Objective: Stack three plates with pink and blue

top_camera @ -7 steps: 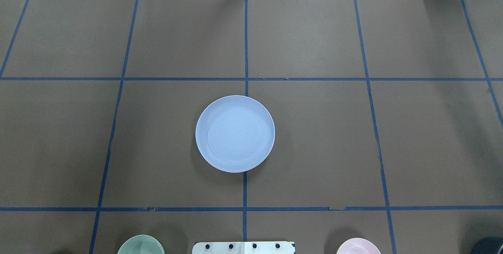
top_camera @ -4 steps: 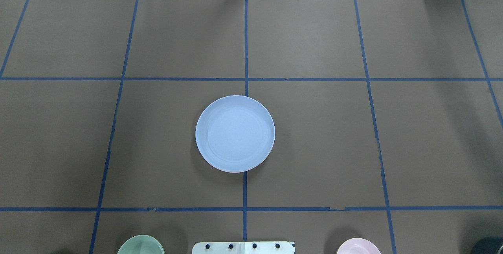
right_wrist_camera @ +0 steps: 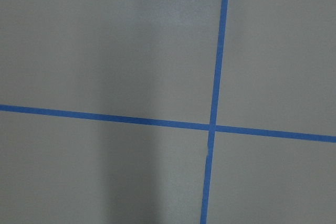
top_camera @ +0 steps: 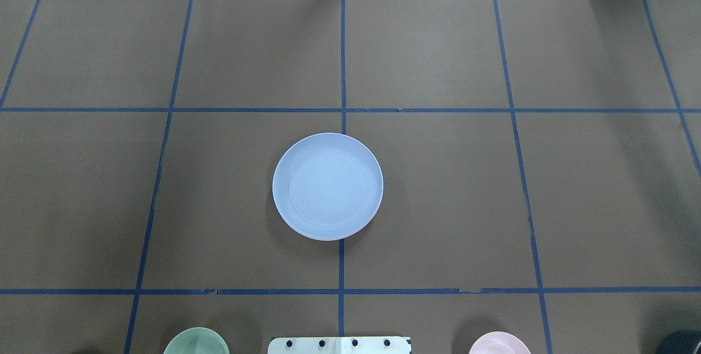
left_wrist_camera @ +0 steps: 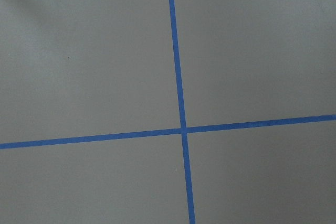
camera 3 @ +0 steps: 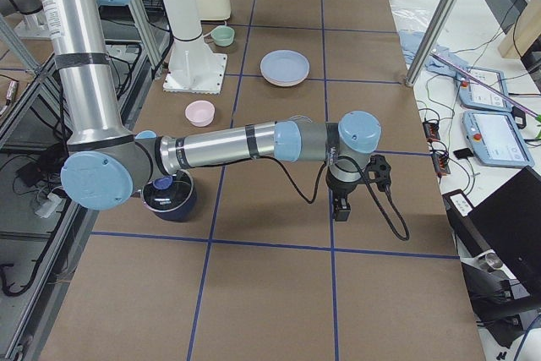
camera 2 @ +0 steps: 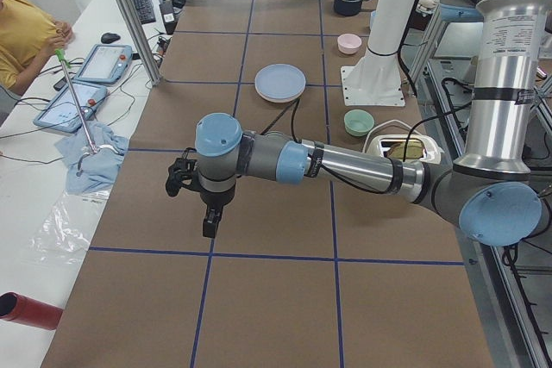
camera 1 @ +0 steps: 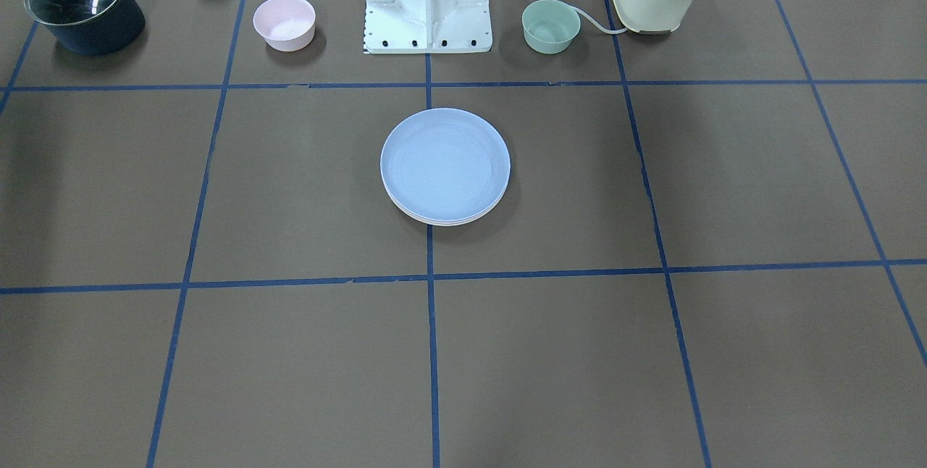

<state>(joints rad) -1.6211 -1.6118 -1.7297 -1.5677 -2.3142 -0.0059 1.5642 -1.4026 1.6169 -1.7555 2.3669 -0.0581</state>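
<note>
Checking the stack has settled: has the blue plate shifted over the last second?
No. In the overhead view the blue plate straddles the centre tape line exactly as before.

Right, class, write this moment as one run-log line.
stage: stacked | blue plate: on top | lower plates: only rims show | left claw: away from plates, empty, open or closed unclear | right claw: likewise
</note>
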